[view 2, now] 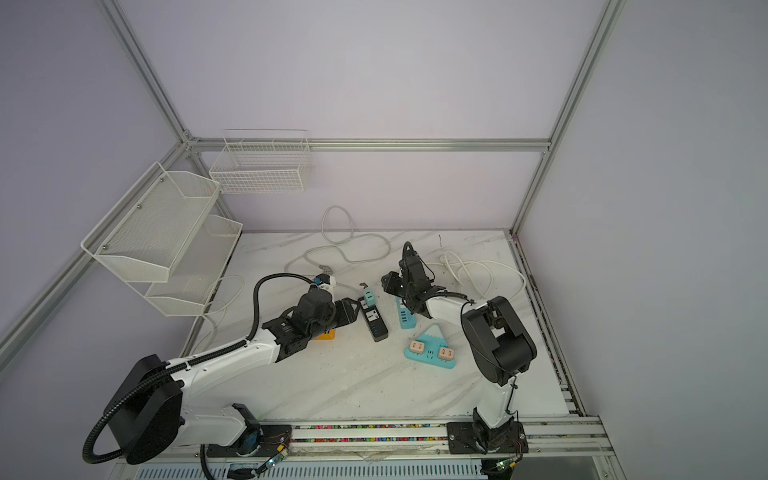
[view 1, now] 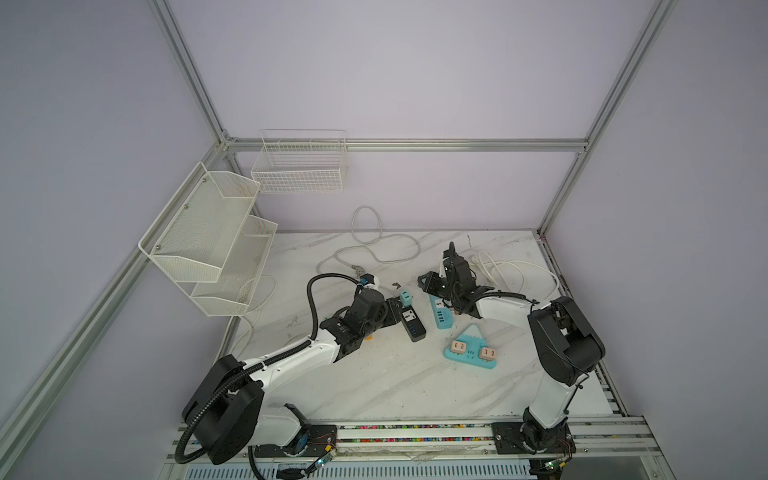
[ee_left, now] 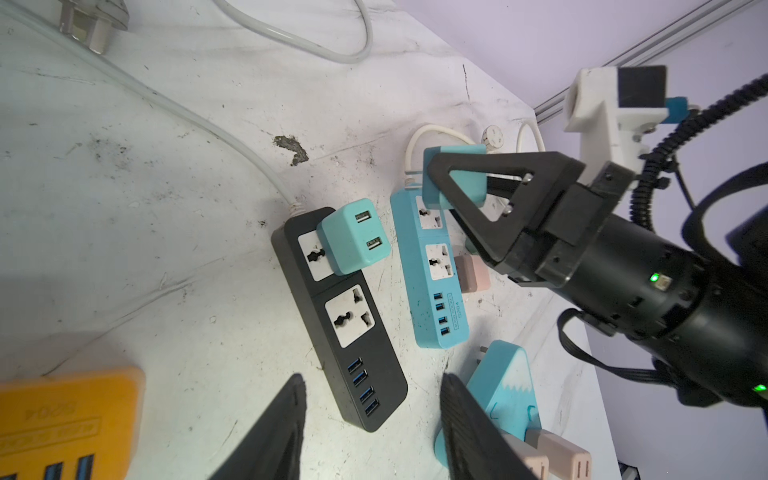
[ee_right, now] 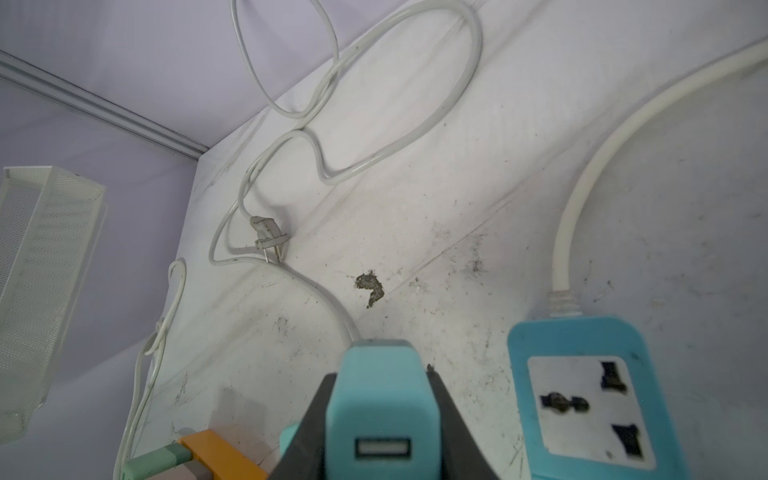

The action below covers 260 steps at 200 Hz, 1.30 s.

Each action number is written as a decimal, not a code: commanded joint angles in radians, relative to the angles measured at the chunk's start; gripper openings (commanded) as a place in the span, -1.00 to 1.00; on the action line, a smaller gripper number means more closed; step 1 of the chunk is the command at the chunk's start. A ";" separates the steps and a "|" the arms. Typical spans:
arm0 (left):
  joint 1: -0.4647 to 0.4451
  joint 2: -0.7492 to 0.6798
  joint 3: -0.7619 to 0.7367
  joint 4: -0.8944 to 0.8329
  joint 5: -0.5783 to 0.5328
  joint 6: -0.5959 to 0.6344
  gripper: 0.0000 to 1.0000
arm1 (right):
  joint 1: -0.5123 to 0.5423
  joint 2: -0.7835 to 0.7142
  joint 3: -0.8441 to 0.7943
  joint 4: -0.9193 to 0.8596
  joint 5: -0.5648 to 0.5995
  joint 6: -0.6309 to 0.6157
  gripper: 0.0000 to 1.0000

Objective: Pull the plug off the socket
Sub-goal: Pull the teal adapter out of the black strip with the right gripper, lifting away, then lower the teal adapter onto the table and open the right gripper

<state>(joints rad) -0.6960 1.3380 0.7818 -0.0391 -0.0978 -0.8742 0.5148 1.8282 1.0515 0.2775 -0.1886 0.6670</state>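
From my station, I see the right gripper (ee_right: pixel 382 436) with its jaws clenched on a teal plug (ee_right: pixel 380 374), one jaw on each flank and the USB port facing the wrist camera. The plug hangs above the table (view 1: pixel 374 382), out of any socket, just beside the 12 o'clock end of the blue power strip (ee_left: pixel 436 286). The strip's cable-end socket shows bare in the right wrist view. At 9 o'clock of that strip lies the black power strip (ee_left: pixel 345 320). A second teal plug (ee_left: pixel 353 237) is seated in its 12 o'clock socket, and its other socket is bare. The left gripper (ee_left: pixel 372 380) hovers at 9 o'clock of the black strip with its jaws released, standing apart with nothing between them. They do not touch the strip. At 5 o'clock of the black strip, a triangular blue socket block (view 1: pixel 471 332) carries two pink plugs (view 1: pixel 458 346). An orange power strip (ee_left: pixel 70 419) lies partly hidden under the left arm. White cable (view 1: pixel 374 249) loops across the 12 o'clock side of the table.
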 commanded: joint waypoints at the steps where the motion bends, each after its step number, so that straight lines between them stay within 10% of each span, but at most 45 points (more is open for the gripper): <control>1: -0.002 -0.028 -0.030 0.004 -0.013 0.030 0.09 | -0.009 0.039 0.034 0.081 0.024 0.070 -0.58; 260: 0.021 0.000 -0.066 0.012 0.006 -0.003 0.44 | -0.007 0.368 0.321 -0.019 -0.009 0.055 -0.34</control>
<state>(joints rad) -0.6811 1.3315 0.7387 -0.0471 -0.1005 -0.8776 0.5102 2.1788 1.3476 0.3107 -0.2043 0.7277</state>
